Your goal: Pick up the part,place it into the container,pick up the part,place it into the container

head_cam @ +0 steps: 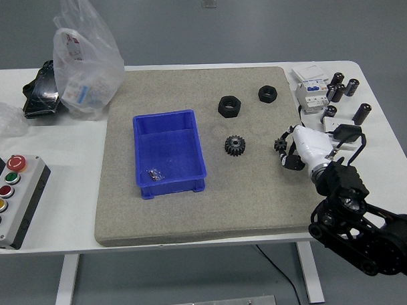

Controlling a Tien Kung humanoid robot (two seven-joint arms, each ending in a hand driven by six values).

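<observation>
The right hand (304, 149) curls its fingers (288, 137) round a small black gear (280, 146), so it should lift straight before crossing to the blue container (169, 154).

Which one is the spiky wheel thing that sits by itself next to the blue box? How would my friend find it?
Start at the big grey mat on the white table, then find the blue bin on it. Just right of the bin lies a small black gear. It has pointy teeth all round, unlike the two black nuts farther back, which have flat sides.
</observation>
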